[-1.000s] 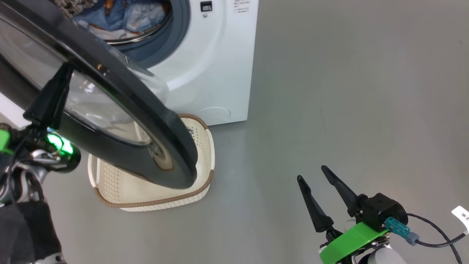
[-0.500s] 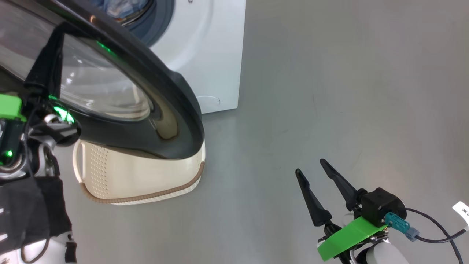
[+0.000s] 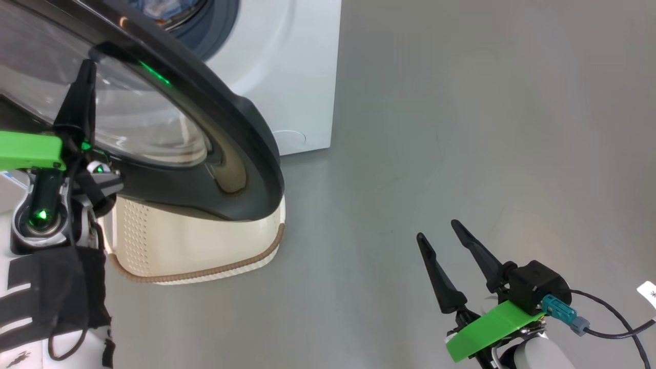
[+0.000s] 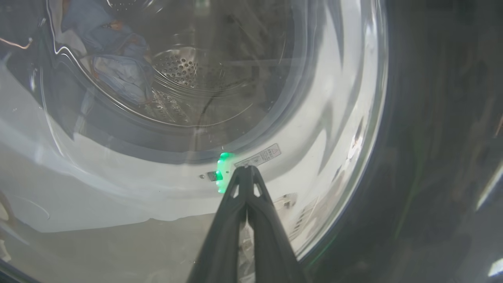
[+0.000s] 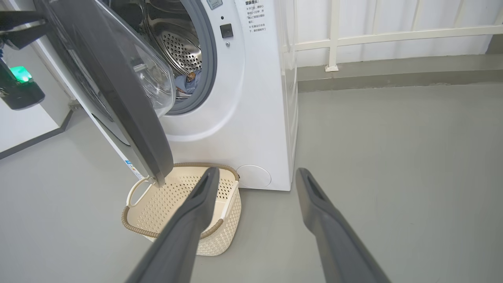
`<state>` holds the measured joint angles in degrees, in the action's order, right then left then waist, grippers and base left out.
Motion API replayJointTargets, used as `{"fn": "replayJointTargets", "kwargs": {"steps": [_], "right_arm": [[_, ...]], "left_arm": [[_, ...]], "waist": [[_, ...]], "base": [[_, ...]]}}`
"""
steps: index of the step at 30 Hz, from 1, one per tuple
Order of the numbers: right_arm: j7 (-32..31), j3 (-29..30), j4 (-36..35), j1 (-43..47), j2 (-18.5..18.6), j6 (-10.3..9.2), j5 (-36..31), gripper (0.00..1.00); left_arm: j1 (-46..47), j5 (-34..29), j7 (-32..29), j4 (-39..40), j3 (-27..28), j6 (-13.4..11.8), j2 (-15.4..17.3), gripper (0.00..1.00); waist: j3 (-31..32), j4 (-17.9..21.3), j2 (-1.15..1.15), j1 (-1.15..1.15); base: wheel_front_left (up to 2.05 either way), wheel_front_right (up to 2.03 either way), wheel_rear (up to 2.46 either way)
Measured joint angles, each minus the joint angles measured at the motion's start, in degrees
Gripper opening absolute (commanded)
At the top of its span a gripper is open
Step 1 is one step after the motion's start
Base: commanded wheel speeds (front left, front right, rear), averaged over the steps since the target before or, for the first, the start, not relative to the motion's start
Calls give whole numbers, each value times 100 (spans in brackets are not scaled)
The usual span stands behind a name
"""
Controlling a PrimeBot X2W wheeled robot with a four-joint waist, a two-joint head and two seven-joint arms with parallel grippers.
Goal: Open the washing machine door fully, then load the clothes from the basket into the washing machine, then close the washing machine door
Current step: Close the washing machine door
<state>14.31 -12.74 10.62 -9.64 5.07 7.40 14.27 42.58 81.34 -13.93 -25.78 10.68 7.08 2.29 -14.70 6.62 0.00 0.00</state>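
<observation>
Our left gripper [image 4: 246,169], jaws together, points at the washing machine door [image 3: 246,148]. Our right gripper [image 3: 436,229] (over the floor [image 3: 461,128]) has its jaws apart.

The floor [image 3: 461,128] is grey and smooth. It spreads over the right side of the head view. In the right wrist view, a white railing [image 5: 334,37] runs along the upper right. Under it is a long grey ledge [image 5: 393,74]. At the middle left is a white wall [image 5: 23,122] with a dark strip [image 5: 35,137] along its bottom.
</observation>
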Motion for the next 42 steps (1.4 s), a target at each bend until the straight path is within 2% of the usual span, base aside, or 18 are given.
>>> {"fn": "replayJointTargets", "kwargs": {"steps": [8, 20, 23, 24, 25, 26, 28, 29, 30, 35, 36, 37, 42], "right_arm": [[0, 7, 36, 7, -5, 0, 0, 100], [0, 127, 70, 334, 2, 0, 3, 100], [0, 187, 51, 449, 2, 0, 4, 100], [0, 202, 36, 490, 3, 0, 10, 100], [0, 207, 33, 522, 4, 0, 20, 100], [0, 207, 26, 538, 4, 0, 30, 100], [1, 210, -8, 578, 2, 0, 46, 100], [0, 212, -14, 598, 2, 0, 46, 100], [1, 214, -26, 617, 0, 0, 46, 100], [1, 226, -92, 636, -5, 0, 44, 100], [1, 231, -125, 652, -8, 0, 43, 100], [1, 232, -141, 668, -9, 0, 43, 100], [1, 259, -207, 794, -12, 0, 36, 100]], "left_arm": [[-189, 204, 244, 238, -78, 0, 81, 0], [-1352, 240, 648, 925, -274, 0, 260, 0], [-1675, 77, 803, 1152, -408, 0, 416, 0], [-1785, -19, 892, 1254, -464, 0, 479, 6], [-1894, -180, 999, 1373, -538, 0, 560, 20], [-1996, -309, 1127, 1495, -604, 0, 642, 36], [-2203, -766, 1440, 1736, -840, 0, 909, 84], [-2320, -1032, 1615, 1842, -979, 0, 1057, 96], [-2435, -1219, 1837, 1927, -1062, 0, 1147, 100], [-2954, -2276, 2632, 2038, -1472, 1, 1622, 100], [-3093, -2881, 2773, 2036, -1503, 0, 1772, 100], [-3147, -3165, 2807, 2036, -1500, -19, 1808, 100], [-3573, -4635, 2855, 2308, -1378, -475, 1813, 100]], "waist": [[220, -78, 0, 0], [833, -253, 0, 0], [991, -294, 0, 0], [1037, -308, 0, 0], [1081, -321, 0, 0], [1122, -332, 0, 0], [1187, -349, 0, 0], [1217, -355, 0, 0], [1244, -359, 0, 0], [1350, -374, 0, 0], [1373, -377, 0, 0], [1382, -375, 0, 0], [1403, -353, 0, 0]], "base": [[0, 0, 0], [0, 0, 0], [0, 0, 0], [0, 0, 0], [0, 0, 0], [0, 0, 0], [0, 0, 0], [0, 0, 0], [0, 0, 0], [0, 0, 0], [0, 0, 0], [0, 0, 0], [0, 0, 0]]}}
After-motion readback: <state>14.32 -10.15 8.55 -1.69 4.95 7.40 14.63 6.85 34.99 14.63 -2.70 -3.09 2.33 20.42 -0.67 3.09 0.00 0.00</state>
